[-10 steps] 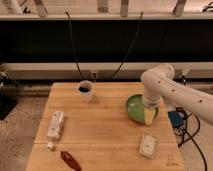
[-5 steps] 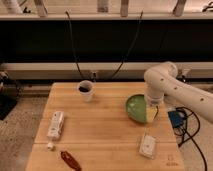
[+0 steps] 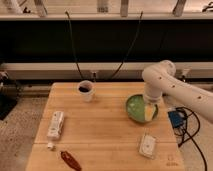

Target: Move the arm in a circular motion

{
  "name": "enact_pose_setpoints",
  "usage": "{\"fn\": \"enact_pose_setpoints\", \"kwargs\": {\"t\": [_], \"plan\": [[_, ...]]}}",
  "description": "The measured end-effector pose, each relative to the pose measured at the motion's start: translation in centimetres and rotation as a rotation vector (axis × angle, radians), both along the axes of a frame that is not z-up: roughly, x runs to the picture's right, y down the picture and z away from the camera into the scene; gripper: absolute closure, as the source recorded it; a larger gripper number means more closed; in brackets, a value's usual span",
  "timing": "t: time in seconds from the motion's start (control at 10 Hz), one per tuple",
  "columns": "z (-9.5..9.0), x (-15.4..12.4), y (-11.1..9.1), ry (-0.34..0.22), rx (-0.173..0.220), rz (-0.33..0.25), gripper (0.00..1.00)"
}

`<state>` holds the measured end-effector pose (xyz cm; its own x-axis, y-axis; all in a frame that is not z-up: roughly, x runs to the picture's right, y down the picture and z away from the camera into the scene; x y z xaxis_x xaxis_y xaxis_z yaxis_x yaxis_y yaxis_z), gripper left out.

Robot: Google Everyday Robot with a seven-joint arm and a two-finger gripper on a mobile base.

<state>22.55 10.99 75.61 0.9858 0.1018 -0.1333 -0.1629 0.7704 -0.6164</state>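
From my station I see the arm (image 3: 172,87) entering from the right side of the view. It is thick, white and glossy, with a rounded joint at the top, above the right back part of the wooden table (image 3: 107,132). From this joint one segment goes down toward the green bowl (image 3: 135,107), which stands near the right edge of the table.

The gripper (image 3: 149,111) is at the lower end of this segment, just over the bowl, or maybe inside it; I cannot tell which. It looks pale yellowish against the green. I cannot tell its state, and I cannot see if it holds something.

On the back part of the table stands a white cup (image 3: 86,91) with a dark inside. Near the left edge lies a long white packet (image 3: 55,124), and close to its front end there is a small white piece (image 3: 50,146). At the front edge lies a dark red object (image 3: 71,160). At the front right lies another white packet (image 3: 147,145), well apart from the bowl. A blue thing (image 3: 175,119) sits beside the right edge of the table, with black cables (image 3: 192,131) near it.
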Motion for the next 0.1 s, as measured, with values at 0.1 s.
{"fn": "enact_pose_setpoints", "kwargs": {"t": [0.1], "plan": [[-0.01,-0.2,0.01,0.001,-0.001,-0.002,0.2]]}}
